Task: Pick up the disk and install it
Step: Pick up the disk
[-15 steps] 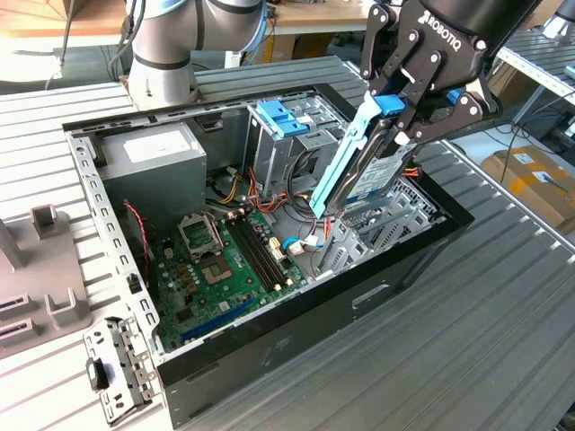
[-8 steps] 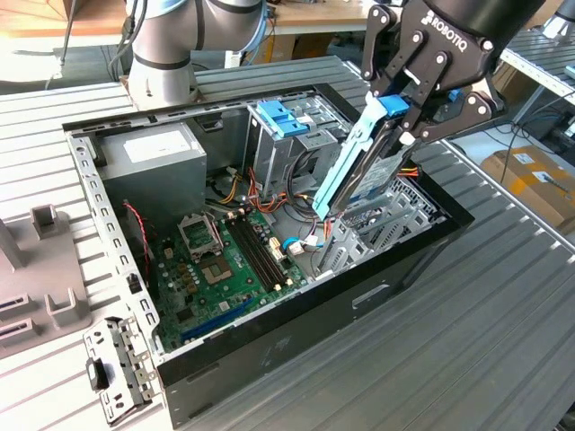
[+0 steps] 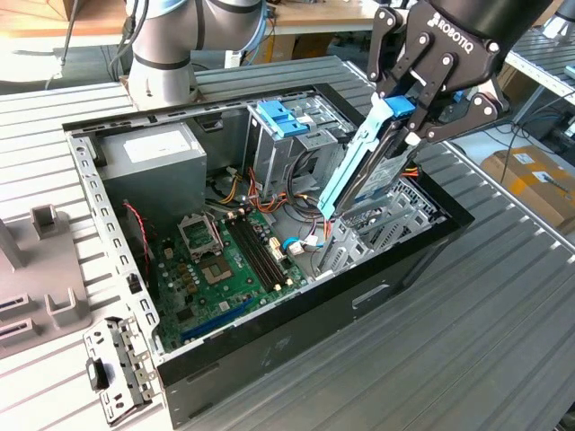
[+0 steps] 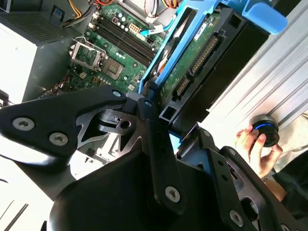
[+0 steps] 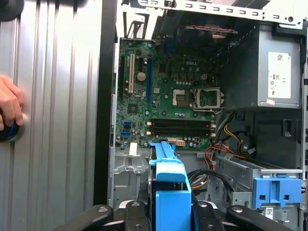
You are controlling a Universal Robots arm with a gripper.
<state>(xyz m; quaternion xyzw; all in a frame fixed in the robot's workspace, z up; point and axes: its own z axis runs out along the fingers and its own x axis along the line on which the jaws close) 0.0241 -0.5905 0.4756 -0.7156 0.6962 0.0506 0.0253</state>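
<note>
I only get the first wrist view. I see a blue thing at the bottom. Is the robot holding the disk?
Observer: Yes. In the exterior view the gripper is shut on the disk, pinching its top end.
Operator: Is it lying flat?
Observer: No, it stands nearly upright, leaning, with its lower end above the computer case.
Operator: Whose hand is by the edge of my picture?
Observer: A person's hand; the second wrist view shows it on a round black knob with a blue ring, on the ribbed table outside the case.
</note>
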